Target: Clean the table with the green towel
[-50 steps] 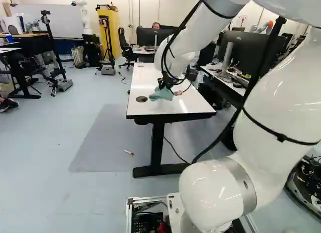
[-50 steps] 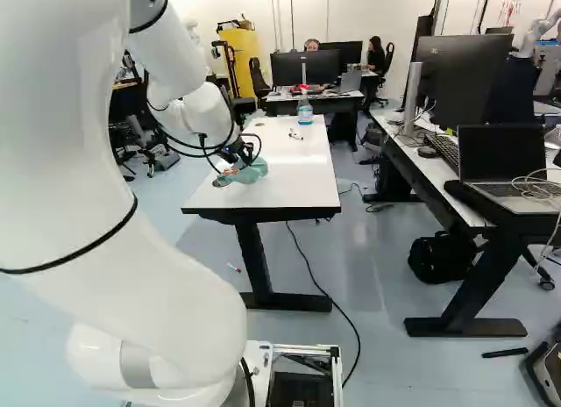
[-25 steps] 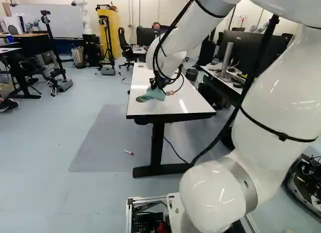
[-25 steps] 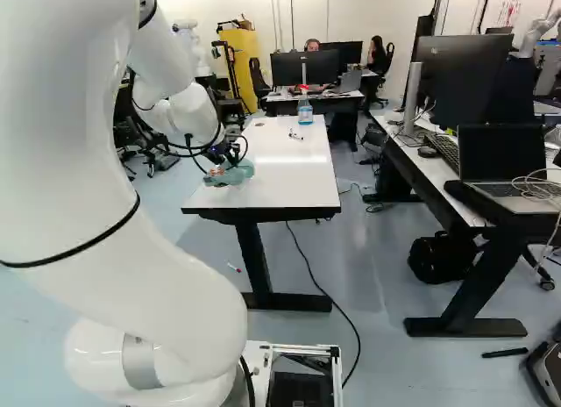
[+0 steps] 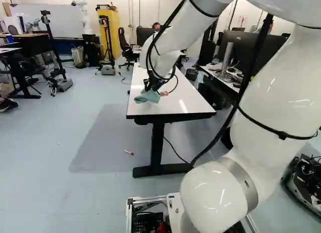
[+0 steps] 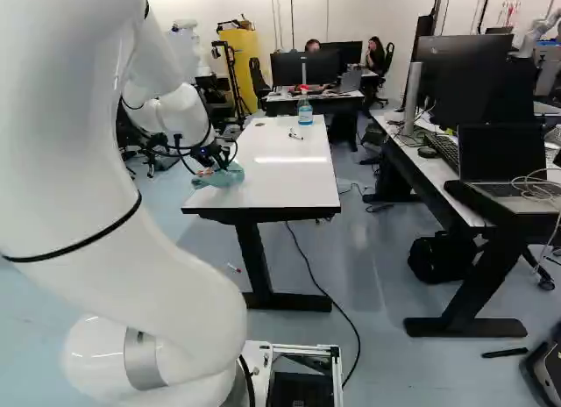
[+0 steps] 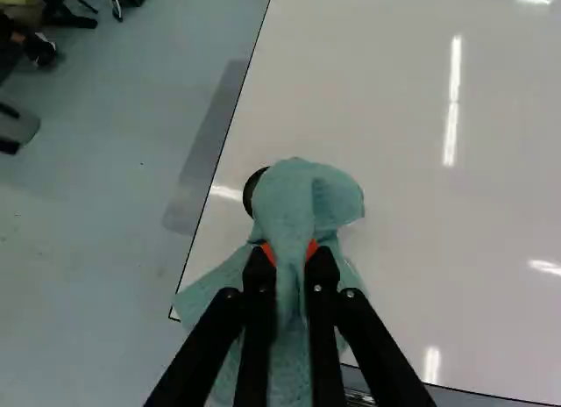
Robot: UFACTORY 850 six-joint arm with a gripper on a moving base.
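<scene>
So I'm running this arm from my end, and I've got the green towel in the gripper, over the near-left part of the white table. Wrist view makes it pretty clear: the gripper has the towel bunched between its orange pads, the two fingers pinching it from both sides with just a narrow fold in the gap. The cloth flares out below the pinch, and a floppy bit sticks out ahead of the fingers, partly covering the dark round grommet near the table's left edge. Can't tell how much of the towel is really pressed on the tabletop, though. Toward the table's far end there's a spray bottle with blue liquid and a red top, plus some small dark-and-white thing nearer than the bottle, too tiny for me to make out. Down on the floor, left of the table's near leg, lies a white marker with a red end, and a black cable snakes along to the leg's right. The desk right of the table has an open laptop and a big monitor on it, with a black bag on the floor between that desk's legs.
</scene>
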